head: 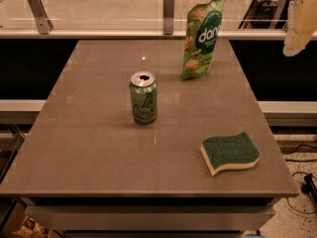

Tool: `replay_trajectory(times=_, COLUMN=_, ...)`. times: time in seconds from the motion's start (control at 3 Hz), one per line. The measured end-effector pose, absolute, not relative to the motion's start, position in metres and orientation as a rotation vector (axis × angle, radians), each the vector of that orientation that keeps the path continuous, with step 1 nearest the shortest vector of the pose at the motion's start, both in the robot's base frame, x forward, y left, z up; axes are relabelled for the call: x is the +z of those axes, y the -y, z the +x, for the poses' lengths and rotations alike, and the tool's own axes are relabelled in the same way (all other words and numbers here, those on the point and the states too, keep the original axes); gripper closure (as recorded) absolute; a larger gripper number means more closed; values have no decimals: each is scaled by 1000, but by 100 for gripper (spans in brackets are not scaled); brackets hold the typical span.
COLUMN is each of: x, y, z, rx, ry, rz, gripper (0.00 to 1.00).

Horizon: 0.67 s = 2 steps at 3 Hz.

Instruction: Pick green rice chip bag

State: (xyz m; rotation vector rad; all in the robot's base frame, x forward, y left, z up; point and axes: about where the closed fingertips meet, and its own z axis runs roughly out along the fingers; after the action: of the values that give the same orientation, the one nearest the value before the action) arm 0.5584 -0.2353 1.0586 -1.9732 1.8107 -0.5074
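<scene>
The green rice chip bag (202,36) stands upright at the far right of the brown table (99,148). It is a tall glossy green pouch with white "dang" lettering and pictures of round tan crisps. My gripper (299,28) is a cream-coloured shape at the top right edge of the view. It hangs off the table's right side, well to the right of the bag and about level with it. It is partly cut off by the frame edge and touches nothing.
A green soda can (143,97) with a silver top stands near the table's middle. A green-and-yellow sponge (230,152) lies at the front right. A glass rail with metal posts (169,11) runs behind the table. Cables (302,182) lie on the floor at the right.
</scene>
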Motion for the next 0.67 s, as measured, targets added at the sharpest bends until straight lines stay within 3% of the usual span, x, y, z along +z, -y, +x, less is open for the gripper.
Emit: replay_trajectory(times=0.67, x=1050, y=240, z=591, rx=-474, ry=-1752, rz=-2027, gripper=0)
